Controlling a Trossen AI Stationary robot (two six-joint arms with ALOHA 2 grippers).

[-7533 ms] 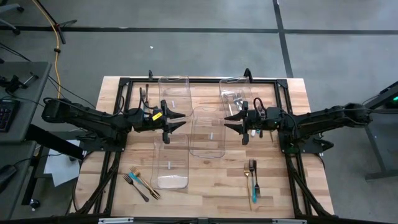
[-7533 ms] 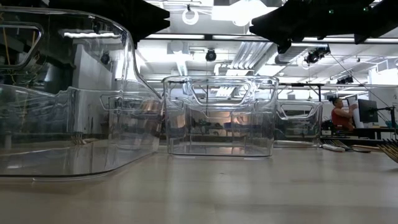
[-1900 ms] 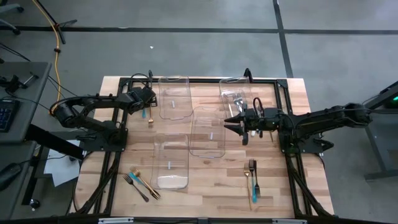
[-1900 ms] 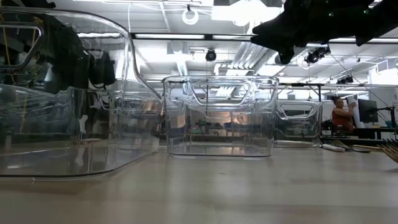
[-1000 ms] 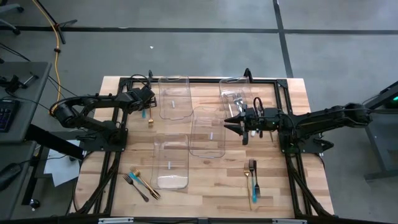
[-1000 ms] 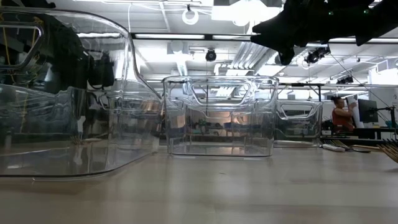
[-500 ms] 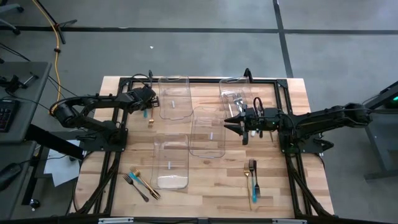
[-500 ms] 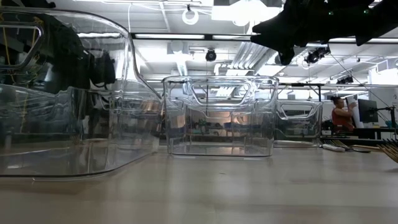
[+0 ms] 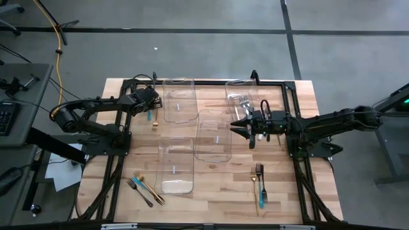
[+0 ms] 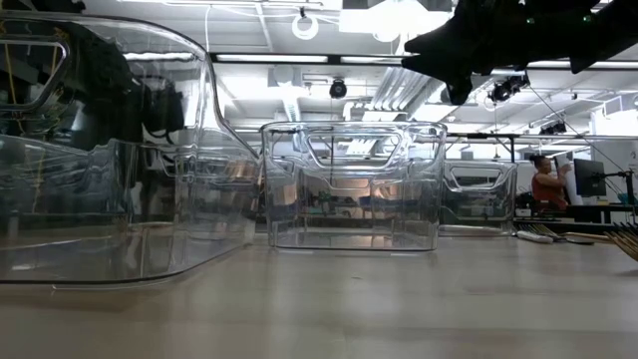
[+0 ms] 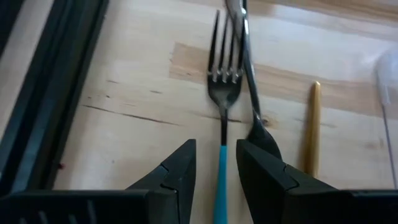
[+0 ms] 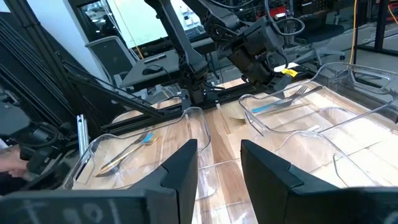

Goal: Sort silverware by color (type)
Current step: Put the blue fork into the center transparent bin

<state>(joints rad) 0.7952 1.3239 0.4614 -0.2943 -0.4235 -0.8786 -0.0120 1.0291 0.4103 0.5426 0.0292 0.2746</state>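
Observation:
A teal-handled fork lies flat on the wooden table at the far left, and also shows in the high view. A silver utensil and a gold one lie beside it. My left gripper is open and low over the fork. Its fingers stand on either side of the teal handle, with a gap on both sides. My right gripper is open and empty, hovering over the right edge of the centre bin.
Clear bins stand at the far left-centre, the far right and the near centre. More forks lie near left and near right. A black frame rail runs beside the left gripper.

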